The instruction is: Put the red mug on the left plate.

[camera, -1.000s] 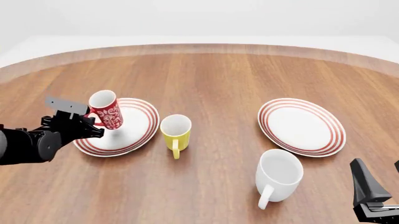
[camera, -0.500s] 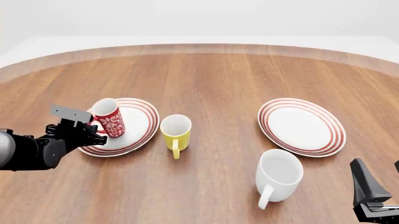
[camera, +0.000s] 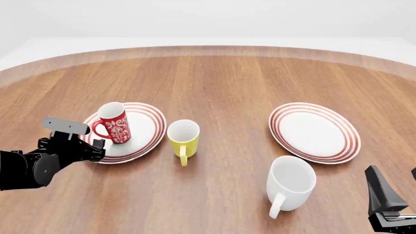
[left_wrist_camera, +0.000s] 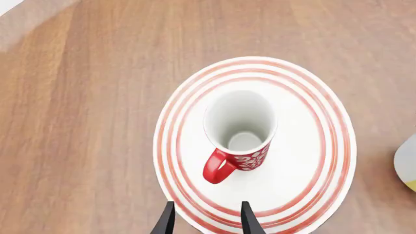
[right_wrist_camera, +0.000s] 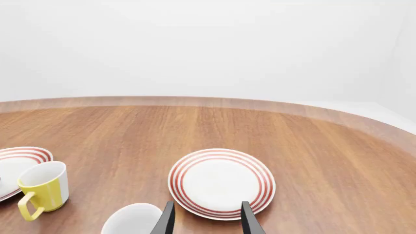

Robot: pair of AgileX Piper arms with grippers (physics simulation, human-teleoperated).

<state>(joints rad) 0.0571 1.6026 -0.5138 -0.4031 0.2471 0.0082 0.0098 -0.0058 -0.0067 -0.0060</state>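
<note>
Since a moment ago my left gripper (camera: 87,146) has let go of the red mug (camera: 114,123) and drawn back toward me, so it now sits off the near-left rim of the left plate (camera: 144,134). Its fingers (left_wrist_camera: 165,222) are spread apart with nothing between them, hanging just over the plate's near edge in the left wrist view. That mug, tilted in my grip a second ago, now stands upright on the plate, on the left part of it, with its loop handle pointing toward my gripper and its white inside showing.

Nearest to me on the other side, my right gripper (camera: 396,195) waits low at the right corner of the desk (camera: 221,83). Its fingers (right_wrist_camera: 166,219) are spread and hold nothing. To the left of it stands the white mug (camera: 290,183), handle toward me.

Farther out, the yellow mug (camera: 182,138) stands just beside the left plate's right rim, handle also toward me; I cannot tell whether it touches the rim. The right plate (camera: 314,131) lies beyond the white mug, well apart from the left plate, with nothing on it. Beyond all this the wooden desk runs to its curved far edge.
</note>
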